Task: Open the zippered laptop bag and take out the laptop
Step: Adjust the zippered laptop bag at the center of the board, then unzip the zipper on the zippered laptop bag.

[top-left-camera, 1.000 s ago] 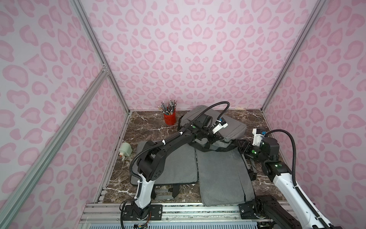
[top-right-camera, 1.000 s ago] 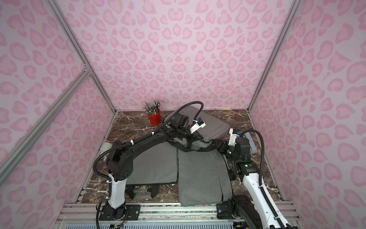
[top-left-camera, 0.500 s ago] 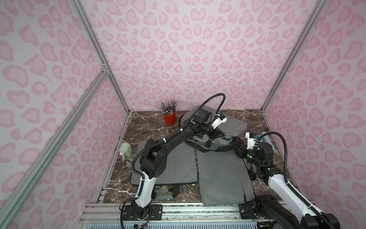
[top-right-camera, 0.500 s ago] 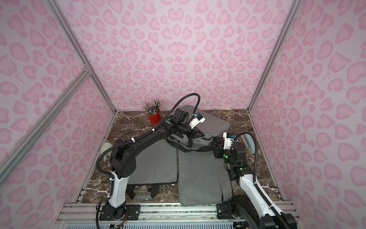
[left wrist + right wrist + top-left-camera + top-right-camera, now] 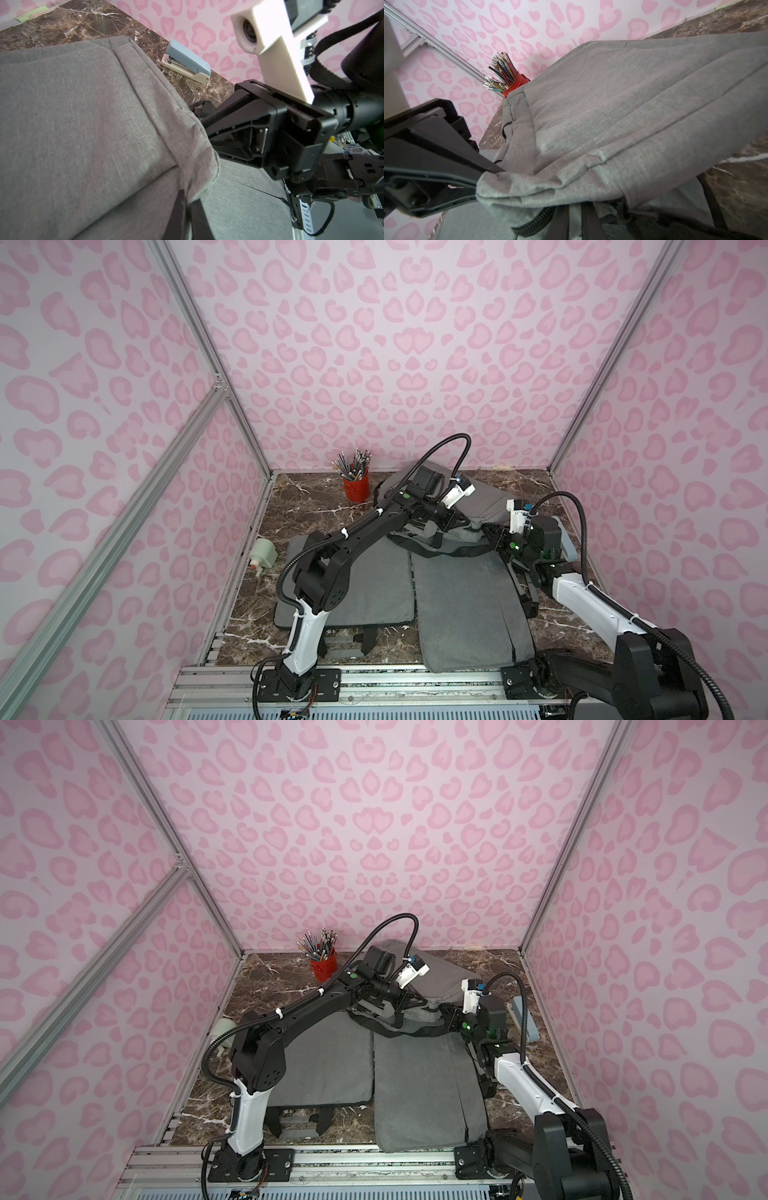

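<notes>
Top views both give us the same marble table [image 5: 316, 506], and we read it from the left. A pale green bottle [image 5: 264, 553] lies on its side by the left wall. A red cup of pencils [image 5: 356, 486] stands at the back. Two grey pads [image 5: 374, 572] lie flat side by side in front.

Behind the pads, right of the cup, lies the grey laptop bag [image 5: 486, 502], its black straps trailing onto the pads. The left gripper [image 5: 467, 524] reaches across to the bag's near edge. In the right wrist view its jaws are together, pinching a fold of the grey fabric. A stretch of black zipper [image 5: 533, 226] shows just under that fold.

The right gripper [image 5: 488, 533] meets the same edge from the right and touches the bag's corner. Its jaws look close together, but we cannot tell whether they hold anything. A blue and cream stapler [image 5: 565, 539] lies by the right wall.
</notes>
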You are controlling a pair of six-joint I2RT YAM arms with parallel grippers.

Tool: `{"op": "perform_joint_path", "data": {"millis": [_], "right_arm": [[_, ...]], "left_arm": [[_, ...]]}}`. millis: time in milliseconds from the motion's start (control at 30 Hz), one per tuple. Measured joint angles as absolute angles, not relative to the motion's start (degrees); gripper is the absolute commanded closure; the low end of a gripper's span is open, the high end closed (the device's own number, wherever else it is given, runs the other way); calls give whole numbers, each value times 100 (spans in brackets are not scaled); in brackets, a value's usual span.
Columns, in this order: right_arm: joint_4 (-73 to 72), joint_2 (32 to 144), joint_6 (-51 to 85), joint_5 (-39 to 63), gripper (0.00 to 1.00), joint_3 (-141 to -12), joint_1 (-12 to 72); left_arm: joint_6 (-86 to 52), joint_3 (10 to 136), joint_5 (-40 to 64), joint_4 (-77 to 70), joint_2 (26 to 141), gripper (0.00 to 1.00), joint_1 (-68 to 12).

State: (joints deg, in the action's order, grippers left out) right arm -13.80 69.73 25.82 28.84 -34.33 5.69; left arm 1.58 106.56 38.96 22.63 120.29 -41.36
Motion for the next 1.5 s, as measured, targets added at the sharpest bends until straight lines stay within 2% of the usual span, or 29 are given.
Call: {"op": "perform_joint_path", "data": {"millis": [633, 800, 1167, 1500], "right_arm": [[-1205, 7496, 2425, 3247, 75, -3662, 355], [-963, 7314, 2432, 3247, 72, -3583, 309], [-854, 7435, 2639, 3249, 72, -3555, 283], [-1817, 7317, 3406, 3592, 74, -3079, 351]], "left_arm": [[8, 10790, 3872, 2359, 12119, 97, -4099], [-8, 10888, 3898, 2432, 12127, 97, -4099], [-141, 10949, 4084, 2432, 12164, 97, -4099], [-150, 10973, 4150, 2434, 12202, 97, -4097]]}}
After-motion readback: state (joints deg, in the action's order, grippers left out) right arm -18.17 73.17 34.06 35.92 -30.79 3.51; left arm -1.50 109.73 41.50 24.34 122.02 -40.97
